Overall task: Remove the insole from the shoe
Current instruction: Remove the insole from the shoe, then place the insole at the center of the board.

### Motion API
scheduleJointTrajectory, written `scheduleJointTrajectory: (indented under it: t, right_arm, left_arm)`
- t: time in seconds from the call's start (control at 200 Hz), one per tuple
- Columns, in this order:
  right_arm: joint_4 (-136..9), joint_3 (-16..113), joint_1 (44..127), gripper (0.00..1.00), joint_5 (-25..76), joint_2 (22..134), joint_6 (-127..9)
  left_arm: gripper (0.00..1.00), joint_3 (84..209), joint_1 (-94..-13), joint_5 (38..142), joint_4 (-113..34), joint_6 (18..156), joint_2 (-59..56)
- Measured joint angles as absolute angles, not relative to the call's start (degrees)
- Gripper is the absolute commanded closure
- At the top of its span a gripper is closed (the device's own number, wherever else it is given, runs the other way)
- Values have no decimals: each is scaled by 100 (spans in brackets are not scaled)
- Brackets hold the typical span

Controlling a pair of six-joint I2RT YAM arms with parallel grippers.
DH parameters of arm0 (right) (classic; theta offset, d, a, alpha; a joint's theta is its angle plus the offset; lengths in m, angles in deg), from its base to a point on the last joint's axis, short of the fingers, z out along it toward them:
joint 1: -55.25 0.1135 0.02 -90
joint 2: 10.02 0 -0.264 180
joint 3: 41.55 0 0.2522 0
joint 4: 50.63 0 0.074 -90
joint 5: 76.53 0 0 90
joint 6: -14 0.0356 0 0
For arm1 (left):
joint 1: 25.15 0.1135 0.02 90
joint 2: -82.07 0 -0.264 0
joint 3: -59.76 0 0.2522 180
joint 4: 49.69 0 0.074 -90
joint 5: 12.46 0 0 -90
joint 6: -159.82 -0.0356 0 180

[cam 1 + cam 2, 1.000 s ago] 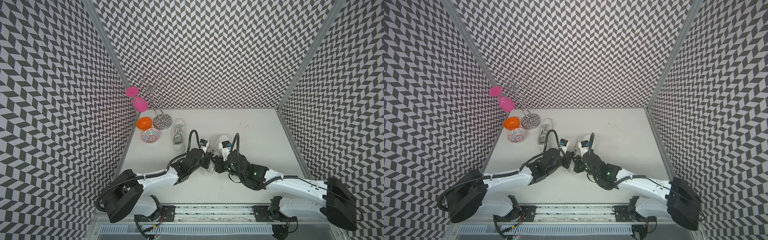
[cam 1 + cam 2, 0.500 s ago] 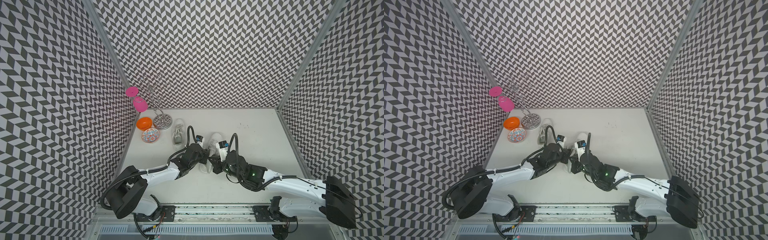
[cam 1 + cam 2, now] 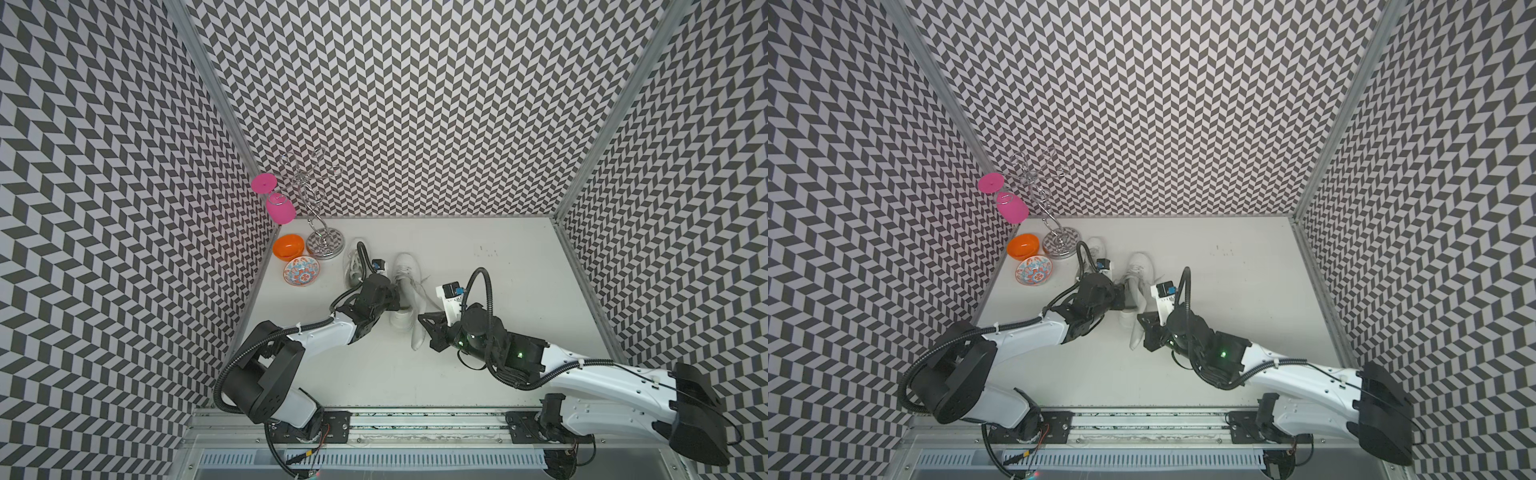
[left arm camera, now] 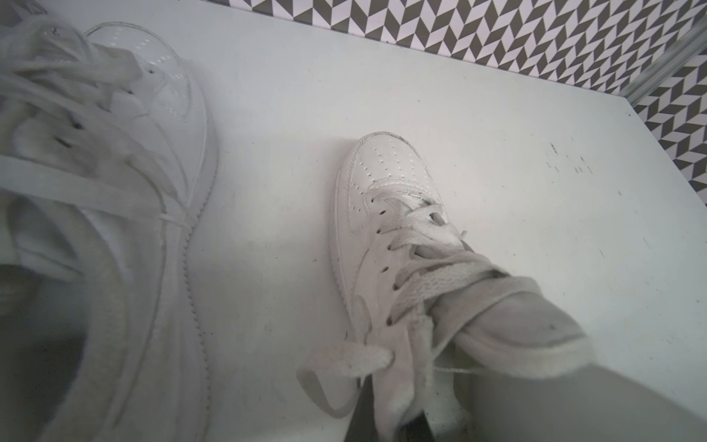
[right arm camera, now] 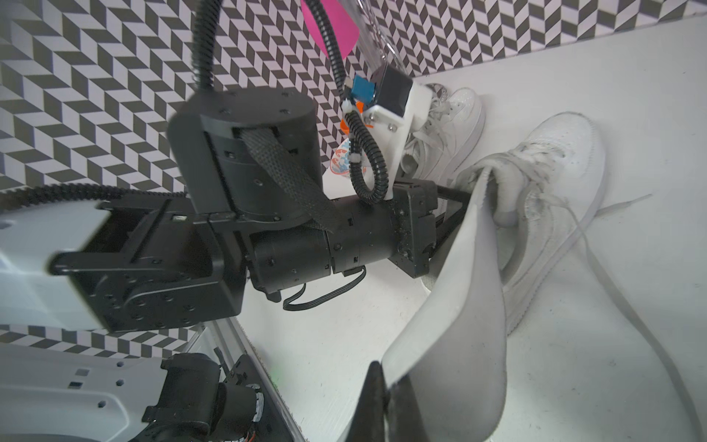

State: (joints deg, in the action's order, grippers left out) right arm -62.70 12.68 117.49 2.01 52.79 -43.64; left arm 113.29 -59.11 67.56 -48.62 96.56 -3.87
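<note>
Insole: hung part-way out of shoe, free end clamped in closed right end effector.
Left end effector: gripped shoe's collar, just beside insole.
Nearby: second shoe lay beside shoe on worktop.

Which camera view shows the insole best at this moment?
The right wrist view: the insole is large and close, curving from the shoe down to the right gripper pinching it. Both top views show only a thin white strip. The left wrist view shows only part of it, at the lower right.
</note>
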Motion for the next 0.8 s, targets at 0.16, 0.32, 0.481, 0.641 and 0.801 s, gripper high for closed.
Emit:
scheduleJointTrajectory:
  t: [0.16,0.32,0.481,0.641,0.801]
  right_arm:
    - [-6347,1343,11744,100,-230,4909,-4515]
    - [-6561,1539,11563,100,-573,4824,-4649]
    - [-6838,1657,10306,100,-630,4949,-4871]
    - [-7066,1817,8997,100,-907,5561,-5121]
    - [-7219,1876,8142,100,-1203,6262,-5247]
  left_arm:
    - [100,11578,-5649,6831,-4903,9781,-653]
    - [100,11674,-5541,6846,-4960,9822,-769]
    - [100,11595,-5539,6942,-5072,9825,-710]
    - [100,11440,-5539,7078,-5135,9816,-568]
    - [100,11324,-5539,7187,-5214,9818,-507]
